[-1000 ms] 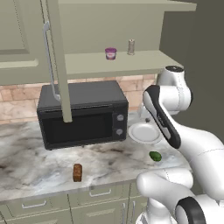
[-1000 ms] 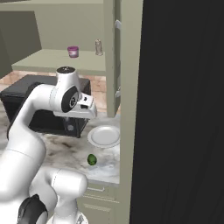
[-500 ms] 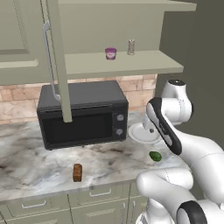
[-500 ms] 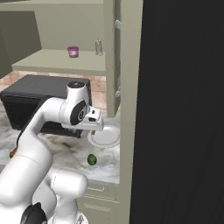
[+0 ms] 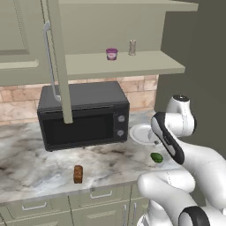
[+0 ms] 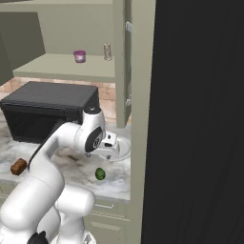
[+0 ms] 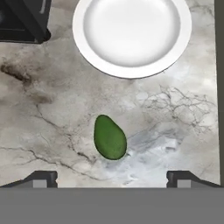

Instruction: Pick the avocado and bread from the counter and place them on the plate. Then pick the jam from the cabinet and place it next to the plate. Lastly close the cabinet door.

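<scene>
While the avocado (image 7: 110, 137) lies bare on the counter (image 7: 52, 131), nothing touches it; it rests on its side with its narrower end toward the plate (image 7: 131, 37), near that plate but apart from it. From the hand view the gripper (image 7: 111, 177) hangs above the fruit with its two tips spread wide, one at each side of the frame and the avocado between them, holding nothing. From the right base view the avocado (image 6: 100, 173) sits close to the counter's front edge, with the gripper (image 6: 108, 151) above and just behind it, over the plate's (image 6: 122, 153) near rim.

From the left base view the avocado (image 5: 156, 157) shows just past the arm's forearm, the plate (image 5: 140, 133) behind it beside the microwave (image 5: 84, 114). Well to the left, the bread (image 5: 78, 174) lies flat near the counter's (image 5: 31, 154) front edge, in front of the microwave.

Up on the open cabinet's (image 5: 123, 62) shelf stand the jam (image 5: 111, 54) and, just beside it, a thin shaker (image 5: 132, 47). The cabinet door (image 5: 57, 62) stands swung out, its long bar handle (image 5: 47, 62) facing sideways.
</scene>
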